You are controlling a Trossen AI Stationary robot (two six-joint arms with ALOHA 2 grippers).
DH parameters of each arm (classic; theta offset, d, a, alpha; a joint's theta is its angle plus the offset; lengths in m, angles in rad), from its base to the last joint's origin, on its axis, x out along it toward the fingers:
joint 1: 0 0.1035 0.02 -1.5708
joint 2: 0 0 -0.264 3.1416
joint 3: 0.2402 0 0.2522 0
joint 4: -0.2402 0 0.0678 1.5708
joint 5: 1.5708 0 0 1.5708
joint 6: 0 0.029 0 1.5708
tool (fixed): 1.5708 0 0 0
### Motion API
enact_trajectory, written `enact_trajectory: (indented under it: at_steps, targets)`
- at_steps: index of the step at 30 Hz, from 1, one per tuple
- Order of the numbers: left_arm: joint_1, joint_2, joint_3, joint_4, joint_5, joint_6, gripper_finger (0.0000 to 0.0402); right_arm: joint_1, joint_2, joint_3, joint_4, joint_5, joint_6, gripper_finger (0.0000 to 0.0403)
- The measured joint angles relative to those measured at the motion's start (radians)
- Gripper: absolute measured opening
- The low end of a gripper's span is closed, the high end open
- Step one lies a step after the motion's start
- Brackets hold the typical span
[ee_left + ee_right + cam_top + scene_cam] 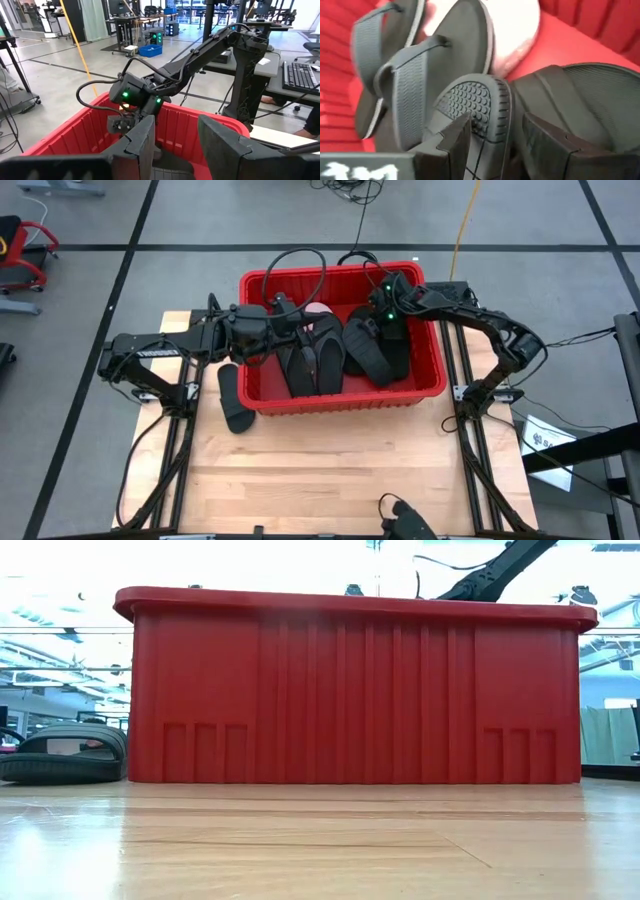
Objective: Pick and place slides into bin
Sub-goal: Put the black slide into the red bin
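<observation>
The slides (340, 355) lie mostly inside the bin (345, 402), a red crate standing on the far half of the wooden table (330, 470). Several black ones are heaped across its floor, soles and straps overlapping, and a pale pink-white slide (517, 30) shows under them toward the bin's far wall. One black slide (233, 398) lies outside, on the table just beside the bin's left wall; the low view shows it flat on the wood at the crate's left end.

Left gripper (175, 140): above the bin's left part, reaching in over the left rim; fingers (142, 137) parted with an empty gap, holding nothing.

Right gripper (495, 137): low inside the bin's far right part, directly over a black slide whose dimpled sole (475, 102) lies between and just beyond its fingertips; fingers (447, 140) stand apart, and whether they touch the slide cannot be told. Green lights glow on the right arm's wrist (385, 310).
</observation>
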Motion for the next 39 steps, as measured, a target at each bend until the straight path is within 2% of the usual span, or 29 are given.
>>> enact_trajectory:
  at_steps: [3,7,9,14,15,20,25,33,39]
  targets:
    - [0.000,0.000,0.000,0.000,0.000,0.001,0.0150,0.007,0.000,0.000,0.002,-0.042,-0.029,0.0169]
    - [0.000,0.000,0.000,0.000,0.000,0.001,0.0150,0.018,0.000,0.000,-0.001,-0.047,-0.050,0.0155]
    - [0.000,0.000,0.000,0.000,0.000,0.002,0.0150,0.026,0.000,0.000,0.002,-0.045,-0.065,0.0131]
    - [0.000,0.000,0.000,0.000,0.000,0.002,0.0150,0.035,0.000,0.000,0.008,-0.049,-0.083,0.0043]
    - [0.000,0.000,0.000,0.000,0.000,0.002,0.0150,0.035,0.000,0.000,0.007,-0.049,-0.083,0.0038]
    - [0.000,0.000,0.000,0.000,0.000,0.002,0.0150,0.034,-0.017,0.000,-0.005,-0.044,-0.080,0.0038]
    - [0.000,0.000,0.000,0.000,0.000,0.002,0.0150,0.039,-0.091,-0.002,-0.022,-0.042,-0.083,0.0038]
    - [0.000,0.000,0.000,-0.006,0.000,0.001,0.0150,0.061,-0.287,-0.002,-0.085,0.018,-0.108,0.0038]
    - [0.000,0.000,0.000,-0.058,-0.001,0.004,0.0150,0.094,-0.452,-0.002,-0.020,0.005,-0.115,0.0038]
